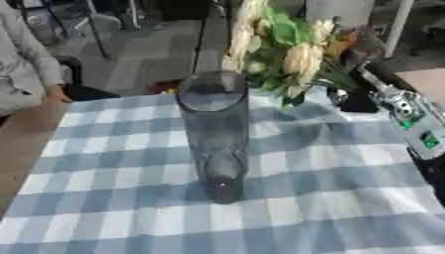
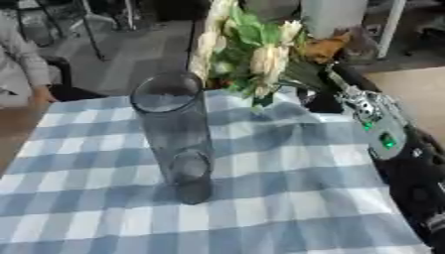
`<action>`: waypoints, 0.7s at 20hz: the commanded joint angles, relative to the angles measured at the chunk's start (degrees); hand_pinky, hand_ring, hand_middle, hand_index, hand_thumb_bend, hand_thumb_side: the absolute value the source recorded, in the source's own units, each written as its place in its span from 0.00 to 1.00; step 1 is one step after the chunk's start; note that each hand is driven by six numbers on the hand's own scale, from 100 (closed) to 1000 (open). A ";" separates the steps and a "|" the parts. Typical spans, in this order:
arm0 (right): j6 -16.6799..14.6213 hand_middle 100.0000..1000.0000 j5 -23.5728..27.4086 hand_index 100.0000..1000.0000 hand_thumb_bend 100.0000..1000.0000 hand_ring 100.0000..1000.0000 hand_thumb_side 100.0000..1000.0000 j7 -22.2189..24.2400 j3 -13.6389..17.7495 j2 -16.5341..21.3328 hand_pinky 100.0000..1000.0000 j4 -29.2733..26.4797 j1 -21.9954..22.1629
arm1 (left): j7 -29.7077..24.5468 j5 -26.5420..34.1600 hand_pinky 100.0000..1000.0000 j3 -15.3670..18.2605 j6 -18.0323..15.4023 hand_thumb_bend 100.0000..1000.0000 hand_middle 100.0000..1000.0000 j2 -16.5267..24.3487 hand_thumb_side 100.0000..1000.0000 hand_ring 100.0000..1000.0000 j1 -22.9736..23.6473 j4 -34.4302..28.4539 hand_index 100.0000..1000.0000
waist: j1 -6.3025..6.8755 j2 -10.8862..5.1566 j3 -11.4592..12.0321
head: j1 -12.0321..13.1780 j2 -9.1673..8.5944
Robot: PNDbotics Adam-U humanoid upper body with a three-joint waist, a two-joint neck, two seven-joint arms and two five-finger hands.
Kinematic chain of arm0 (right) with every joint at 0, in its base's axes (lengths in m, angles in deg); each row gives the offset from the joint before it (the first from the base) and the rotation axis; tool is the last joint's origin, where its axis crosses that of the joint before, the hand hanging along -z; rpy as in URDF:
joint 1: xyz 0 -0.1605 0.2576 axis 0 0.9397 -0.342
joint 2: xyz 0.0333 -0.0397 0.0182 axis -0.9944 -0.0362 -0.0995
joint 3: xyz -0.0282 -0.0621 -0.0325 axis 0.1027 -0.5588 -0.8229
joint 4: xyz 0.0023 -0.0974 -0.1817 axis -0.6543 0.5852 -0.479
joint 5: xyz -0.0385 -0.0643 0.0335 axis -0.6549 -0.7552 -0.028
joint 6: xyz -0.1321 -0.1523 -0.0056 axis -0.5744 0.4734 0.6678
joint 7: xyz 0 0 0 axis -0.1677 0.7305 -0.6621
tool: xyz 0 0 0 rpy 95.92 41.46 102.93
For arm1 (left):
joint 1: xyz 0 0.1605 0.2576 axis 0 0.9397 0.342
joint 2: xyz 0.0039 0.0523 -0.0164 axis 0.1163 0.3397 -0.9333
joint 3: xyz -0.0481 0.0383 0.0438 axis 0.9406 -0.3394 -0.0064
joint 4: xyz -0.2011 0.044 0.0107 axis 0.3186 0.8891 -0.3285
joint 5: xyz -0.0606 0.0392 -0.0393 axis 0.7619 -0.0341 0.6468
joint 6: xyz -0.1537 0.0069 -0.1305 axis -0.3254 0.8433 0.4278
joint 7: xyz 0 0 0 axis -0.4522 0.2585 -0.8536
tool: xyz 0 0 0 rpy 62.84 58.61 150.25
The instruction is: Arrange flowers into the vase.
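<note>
Right arm [image 1: 408, 119] reaches in, hand visible.

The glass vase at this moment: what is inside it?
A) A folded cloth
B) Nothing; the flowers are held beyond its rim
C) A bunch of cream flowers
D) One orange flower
B: the vase stands upright on the checked cloth and shows clear through, while the flowers are up behind its rim, at the right hand.
</note>
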 commanded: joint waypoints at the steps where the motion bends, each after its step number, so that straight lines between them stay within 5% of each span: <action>1: 0.84 0.00 2.10 0.02 0.00 0.21 0.21 -0.68 0.94 1.95 0.46 -3.22 -1.29 | -0.05 -0.02 0.50 0.04 0.16 0.16 0.80 0.61 1.00 0.70 -0.46 -0.80 0.87 | -0.31 -1.64 -0.04 | 0.16 -0.26; 14: 6.62 0.00 15.16 0.02 0.00 0.20 0.18 -5.55 1.18 -0.10 0.44 -14.31 -4.55 | -0.24 -0.08 0.50 -0.09 0.06 0.16 0.80 0.77 1.00 0.70 -0.39 -0.80 0.87 | -0.97 -2.38 0.09 | 0.07 0.05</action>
